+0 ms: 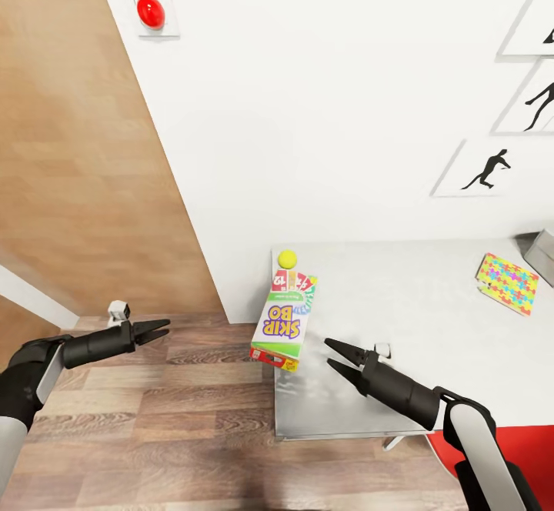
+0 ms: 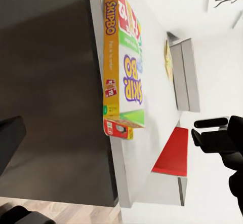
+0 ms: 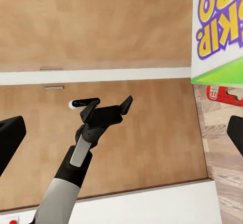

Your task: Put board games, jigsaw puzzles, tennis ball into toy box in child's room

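Observation:
A green, yellow and red "SKIP BO" board game (image 1: 283, 317) lies at the left edge of the table (image 1: 400, 303), its near corner hanging over the edge. The tennis ball (image 1: 288, 258) rests just beyond the game's far end. One jigsaw puzzle (image 1: 507, 282) lies at the far right of the table, beside a corner of the toy box (image 1: 541, 253). My right gripper (image 1: 332, 353) hovers open over the table, just right of the game's near end. Over the floor to the left of the table, my left gripper (image 1: 158, 333) is open and empty. The left wrist view has the game (image 2: 124, 67) and right gripper (image 2: 195, 131).
A red chair (image 1: 531, 442) stands at the table's near right side. A white wall with black silhouette pictures (image 1: 488, 168) and a red button (image 1: 150, 11) backs the table. Wood-plank floor (image 1: 154, 419) lies to the left and front.

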You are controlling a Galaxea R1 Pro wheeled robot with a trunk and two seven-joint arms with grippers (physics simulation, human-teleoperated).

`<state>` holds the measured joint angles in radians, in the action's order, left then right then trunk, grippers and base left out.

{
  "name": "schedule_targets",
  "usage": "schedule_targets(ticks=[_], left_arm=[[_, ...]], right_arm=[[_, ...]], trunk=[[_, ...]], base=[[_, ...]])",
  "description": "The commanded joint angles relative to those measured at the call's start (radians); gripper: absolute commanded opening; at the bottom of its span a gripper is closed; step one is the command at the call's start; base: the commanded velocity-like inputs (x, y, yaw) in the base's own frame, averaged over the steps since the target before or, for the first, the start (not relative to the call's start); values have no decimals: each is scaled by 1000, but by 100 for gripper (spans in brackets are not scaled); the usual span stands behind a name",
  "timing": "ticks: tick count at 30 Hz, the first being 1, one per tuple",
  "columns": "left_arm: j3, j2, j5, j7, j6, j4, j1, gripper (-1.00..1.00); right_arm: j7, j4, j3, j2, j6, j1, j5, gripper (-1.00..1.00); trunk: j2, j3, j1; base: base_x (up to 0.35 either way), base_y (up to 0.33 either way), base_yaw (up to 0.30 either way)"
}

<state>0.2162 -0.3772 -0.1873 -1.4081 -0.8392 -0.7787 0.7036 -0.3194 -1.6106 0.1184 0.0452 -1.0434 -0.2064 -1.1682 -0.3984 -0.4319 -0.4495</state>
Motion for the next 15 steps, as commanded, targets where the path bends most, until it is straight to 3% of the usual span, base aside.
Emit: schedule_targets(ticks=[1,9,15], left_arm=[[0,0,-1,-3,-10,0,1,100],[-1,-1,-1,-4,-8,0,1,100],[-1,-2,0,-5,-5,0,1,100]], right_arm=[[-10,0,1,0,-4,-1,10,100],[-10,0,0,2,-4,-1,10,100],[-10,0,-2,2,-4,-1,10,100]], trunk=[[-2,-1,-1],[-2,1,-1],[-2,8,-1]], base=[[0,0,0],[0,11,-51],[0,171,-180]])
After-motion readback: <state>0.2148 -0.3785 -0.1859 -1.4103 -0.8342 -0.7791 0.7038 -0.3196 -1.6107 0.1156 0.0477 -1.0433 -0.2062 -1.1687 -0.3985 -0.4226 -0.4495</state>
